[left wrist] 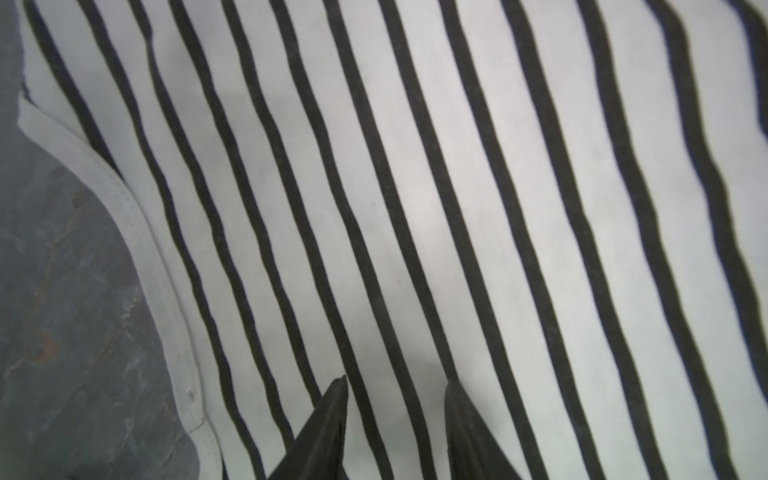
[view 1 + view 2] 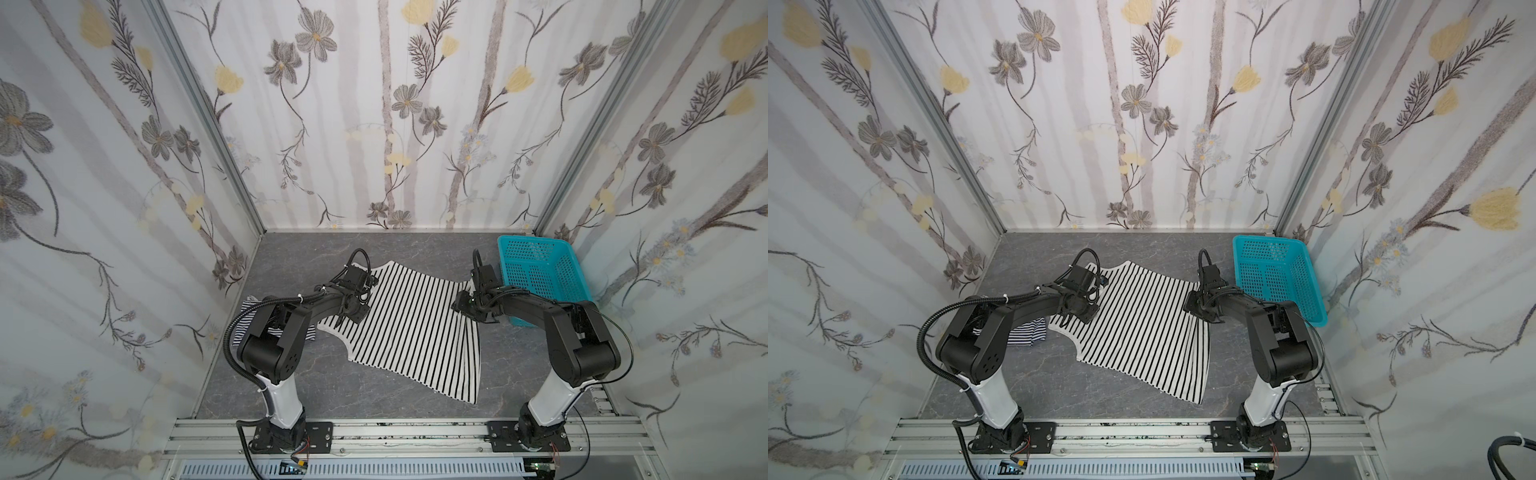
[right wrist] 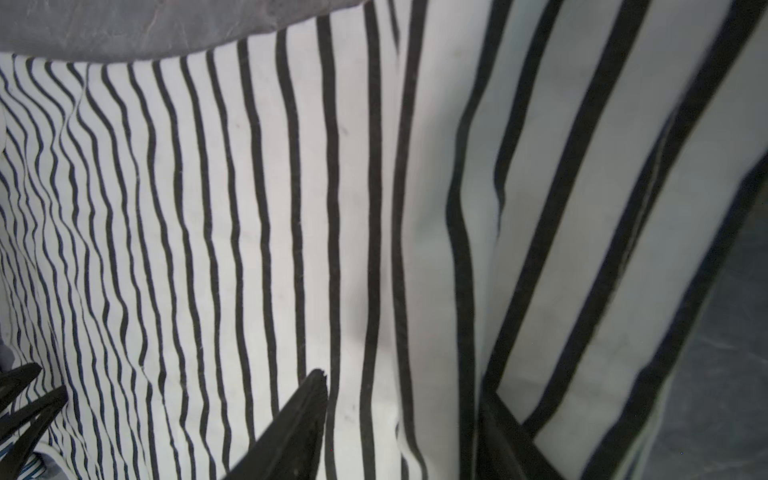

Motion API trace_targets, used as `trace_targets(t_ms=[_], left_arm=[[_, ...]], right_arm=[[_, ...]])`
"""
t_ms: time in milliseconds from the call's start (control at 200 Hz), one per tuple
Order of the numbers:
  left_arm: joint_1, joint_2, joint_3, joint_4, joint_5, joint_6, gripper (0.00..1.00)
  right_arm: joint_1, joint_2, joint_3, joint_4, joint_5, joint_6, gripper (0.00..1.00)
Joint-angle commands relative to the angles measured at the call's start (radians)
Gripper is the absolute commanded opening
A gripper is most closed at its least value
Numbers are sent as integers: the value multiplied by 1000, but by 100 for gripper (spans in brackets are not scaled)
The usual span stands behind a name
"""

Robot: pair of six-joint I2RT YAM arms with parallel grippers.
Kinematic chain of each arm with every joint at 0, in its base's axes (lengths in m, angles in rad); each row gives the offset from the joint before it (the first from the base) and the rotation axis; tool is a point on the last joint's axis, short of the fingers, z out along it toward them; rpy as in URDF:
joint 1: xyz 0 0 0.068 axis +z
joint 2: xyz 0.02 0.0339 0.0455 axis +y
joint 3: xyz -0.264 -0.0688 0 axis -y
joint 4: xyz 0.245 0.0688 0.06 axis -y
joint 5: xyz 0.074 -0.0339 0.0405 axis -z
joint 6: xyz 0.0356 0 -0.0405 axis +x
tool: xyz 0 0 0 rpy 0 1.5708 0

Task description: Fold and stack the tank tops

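Observation:
The white tank top with wide black stripes (image 2: 415, 332) (image 2: 1142, 332) lies spread on the grey table. My left gripper (image 2: 352, 315) (image 1: 395, 380) hangs over its far left part, beside the white-trimmed armhole, open, with flat cloth (image 1: 415, 208) beneath the tips. At the far right edge of that top my right gripper (image 2: 460, 308) (image 3: 401, 384) is open too. A raised flap of the same cloth (image 3: 602, 249) partly covers one of its fingers. The finely striped tank top (image 2: 246, 316) (image 2: 1027, 332) lies folded at the left, mostly hidden under my left arm.
A turquoise perforated basket (image 2: 528, 242) (image 2: 1266, 241) stands at the back right, just behind my right arm. Flowered walls close in the table (image 2: 291, 257) on three sides. An aluminium rail with both arm bases runs along the front.

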Motion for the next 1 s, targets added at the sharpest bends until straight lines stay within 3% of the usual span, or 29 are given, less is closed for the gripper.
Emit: trace_targets(t_ms=[0,245,645,804,994], left_arm=[[-9,-36,-51,-93,9,12,41],[-41,-121,-138,-97,28,1,41],[-63,-206,-222,-100,53,-32,42],[-62,-210,-200,-91,-11,-27,42],[-60,-203,-130,-80,-17,-45,43]], right_arm=[[-29,62,56,-133,24,-20,55],[-73,167,249,-212,13,-16,55],[-102,203,399,-312,41,-68,54],[-89,69,342,-321,64,-83,54],[-29,-171,123,-264,60,-66,56]])
